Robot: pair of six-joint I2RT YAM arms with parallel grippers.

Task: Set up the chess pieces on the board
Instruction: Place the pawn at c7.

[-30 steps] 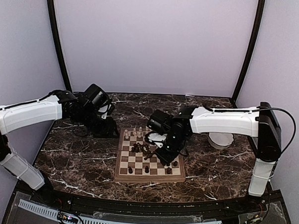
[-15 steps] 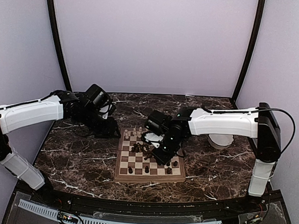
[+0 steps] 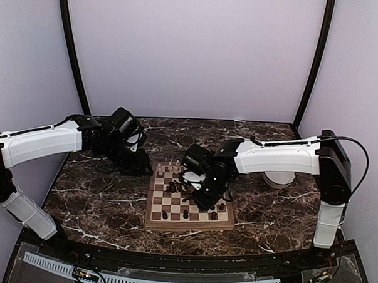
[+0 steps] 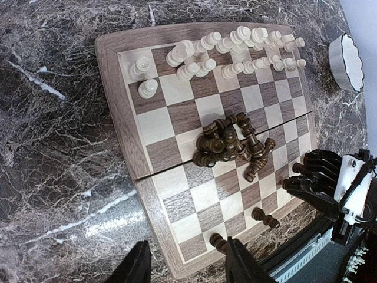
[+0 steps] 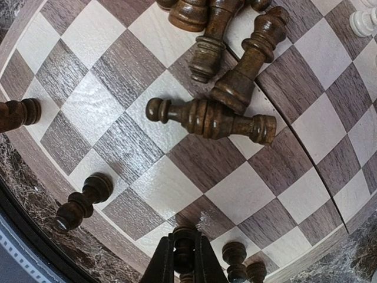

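The board (image 3: pixel 186 226) lies mid-table. Pale chess pieces (image 4: pixel 235 46) stand in rows along its far side, seen from above as a cream cluster (image 3: pixel 170 169). A heap of dark pieces (image 4: pixel 232 142) lies toppled in the middle (image 3: pixel 178 188). A few dark pieces (image 5: pixel 79 205) stand on the near rows. My right gripper (image 5: pixel 184 249) hovers over the near squares (image 5: pixel 235 190), shut on an upright dark piece (image 5: pixel 184 259). My left gripper (image 4: pixel 188 266) hangs open over the board's left corner, nothing between its fingers (image 4: pixel 139 266). It sits left of the board (image 3: pixel 135 162) in the top view.
A white scalloped bowl (image 3: pixel 280 178) stands on the marble right of the board, behind the right arm; its rim (image 4: pixel 347 59) shows in the left wrist view. Toppled dark pieces (image 5: pixel 212 118) lie just ahead of the right gripper.
The right arm has shifted a little to the left over the board, still holding its dark piece. The left arm has stayed put.
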